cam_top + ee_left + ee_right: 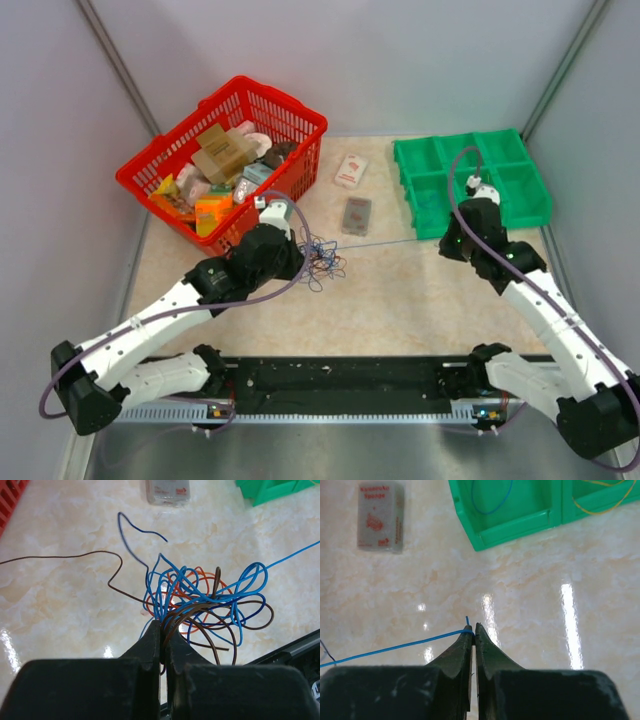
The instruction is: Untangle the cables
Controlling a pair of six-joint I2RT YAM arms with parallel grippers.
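Note:
The cables (205, 600) are a loose tangle of thin blue, orange and brown wires held above the beige table; in the top view the tangle (320, 258) lies just right of my left gripper (296, 250). In the left wrist view my left gripper (163, 626) is shut on brown strands at the tangle's near edge. One blue cable (385, 242) runs taut from the tangle rightward to my right gripper (450, 240). In the right wrist view my right gripper (473, 628) is shut on the blue cable's end (395, 649), held well above the table.
A red basket (290, 112) full of packages stands at the back left. A green compartment tray (520, 200) at the back right holds a blue and a yellow wire (600, 502). Two small sponge packs (350, 171) (356, 215) lie between them.

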